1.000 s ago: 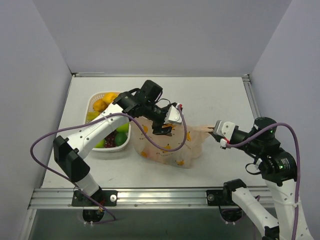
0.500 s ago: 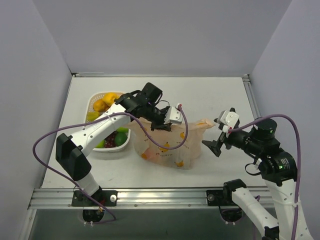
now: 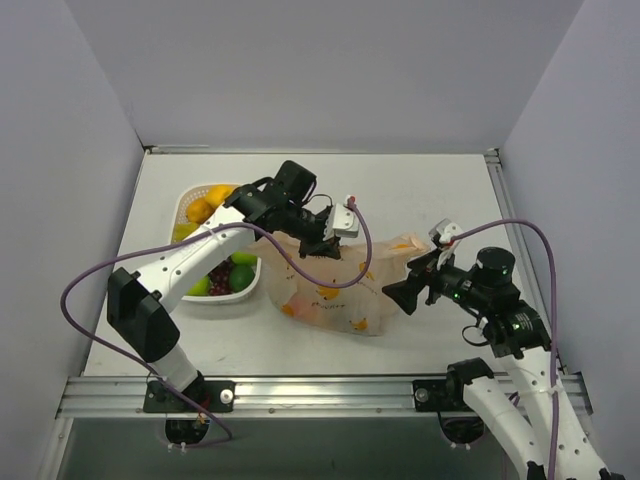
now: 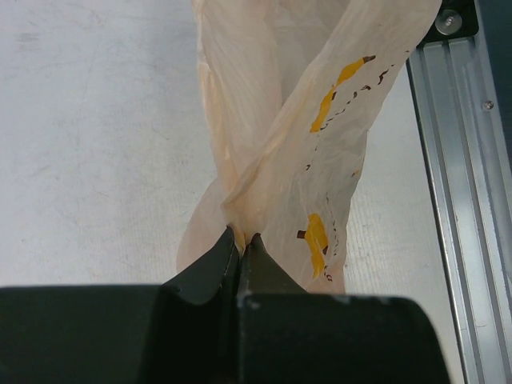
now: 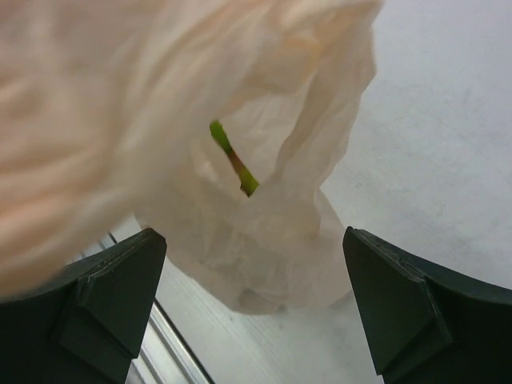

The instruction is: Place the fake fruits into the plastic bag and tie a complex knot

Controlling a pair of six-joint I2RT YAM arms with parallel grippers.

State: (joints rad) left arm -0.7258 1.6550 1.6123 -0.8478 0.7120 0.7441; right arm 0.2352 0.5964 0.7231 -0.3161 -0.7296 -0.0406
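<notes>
The plastic bag (image 3: 335,295), pale orange with orange marks, lies at the table's middle. My left gripper (image 3: 322,246) is shut on a bunched fold at the bag's top; in the left wrist view the fingertips (image 4: 242,242) pinch the plastic bag (image 4: 280,120). My right gripper (image 3: 402,294) is open just right of the bag with nothing held. Its view shows the plastic bag (image 5: 264,240) hanging loose ahead of the wide-apart right gripper (image 5: 256,300), with a green streak (image 5: 234,160) showing through the film. Fake fruits (image 3: 205,208) lie in the basket.
A white lattice basket (image 3: 188,200) stands left of the bag, holding orange, yellow, green (image 3: 200,287) and dark red (image 3: 236,276) fruits. The left arm reaches over the basket. An aluminium rail (image 3: 330,392) runs along the table's near edge.
The right gripper let go of the bag's right handle, opened wide, and swung down and left toward the bag. The left gripper closed on the bag's top.
</notes>
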